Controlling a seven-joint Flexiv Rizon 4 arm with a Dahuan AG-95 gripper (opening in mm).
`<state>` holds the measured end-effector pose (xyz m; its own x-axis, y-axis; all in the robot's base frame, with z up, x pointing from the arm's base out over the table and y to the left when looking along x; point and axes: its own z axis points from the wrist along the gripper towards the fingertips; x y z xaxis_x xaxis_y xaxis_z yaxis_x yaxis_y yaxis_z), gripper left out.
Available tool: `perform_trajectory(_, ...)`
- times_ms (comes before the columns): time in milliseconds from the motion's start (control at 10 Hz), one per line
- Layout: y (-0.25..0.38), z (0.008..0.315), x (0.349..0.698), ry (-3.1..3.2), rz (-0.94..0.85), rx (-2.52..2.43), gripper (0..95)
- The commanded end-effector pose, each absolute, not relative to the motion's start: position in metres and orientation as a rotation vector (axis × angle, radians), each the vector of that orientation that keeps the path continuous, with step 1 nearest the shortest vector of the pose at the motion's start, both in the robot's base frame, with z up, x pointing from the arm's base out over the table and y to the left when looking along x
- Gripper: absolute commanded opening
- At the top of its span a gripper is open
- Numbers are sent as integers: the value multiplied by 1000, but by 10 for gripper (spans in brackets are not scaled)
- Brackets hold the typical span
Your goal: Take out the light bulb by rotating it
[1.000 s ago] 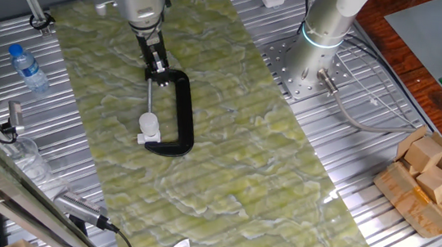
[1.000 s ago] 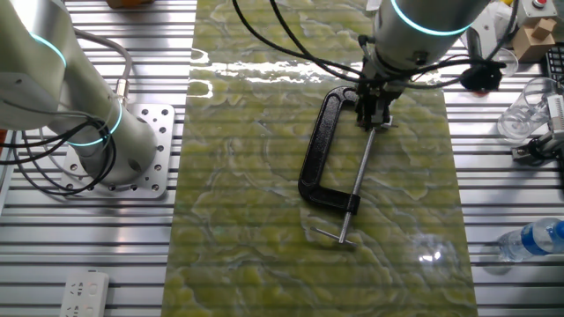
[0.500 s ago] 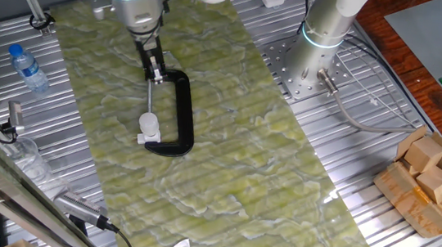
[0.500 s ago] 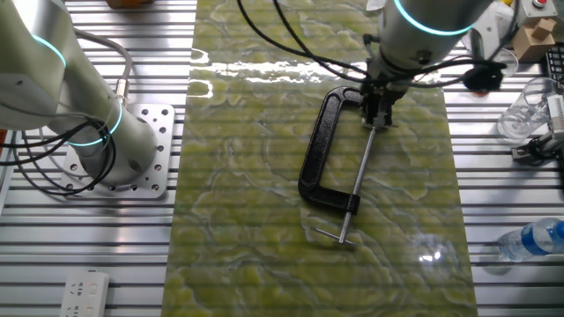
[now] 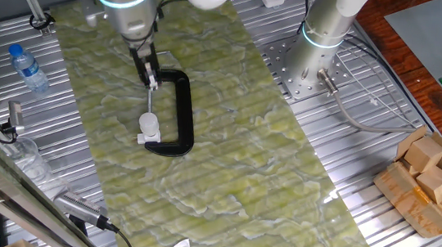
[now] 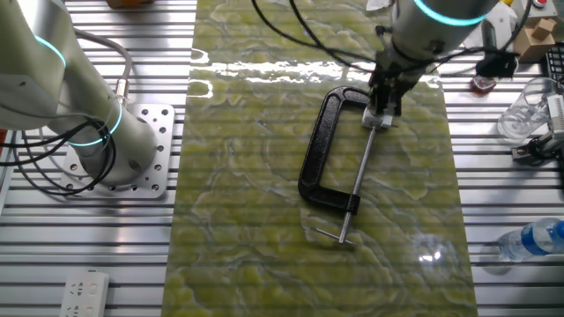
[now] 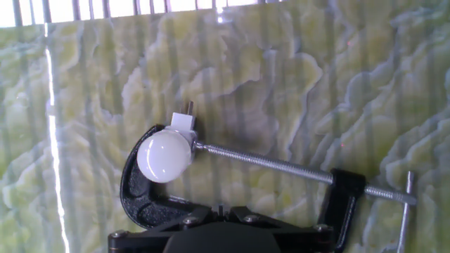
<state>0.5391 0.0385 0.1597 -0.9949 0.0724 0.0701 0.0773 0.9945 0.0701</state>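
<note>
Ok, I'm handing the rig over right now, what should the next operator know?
Gripper: above the black clamp, holding nothing; whether it is open or shut can't be told.
Light bulb: seated in its white socket, inside the clamp at the tip of the screw rod, on the green mat.
Done: bulb not out yet.
Left: descend, grip the bulb, rotate it free, lift it away.

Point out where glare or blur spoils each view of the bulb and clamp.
Hand view: sharp on the light bulb and clamp; blown-out window light along the top edge and a bright streak down the left. The other fixed view: a glare band on the green mat above the clamp, the bulb hidden behind the gripper. One fixed view: even light, the bulb small and soft.
</note>
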Motion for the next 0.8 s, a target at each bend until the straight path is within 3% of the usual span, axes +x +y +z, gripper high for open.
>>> perform_trajectory(100,46,160,548,-3066,-108,-121,0)
perform_trajectory(800,74,151,580,-3053,-100,17,0)
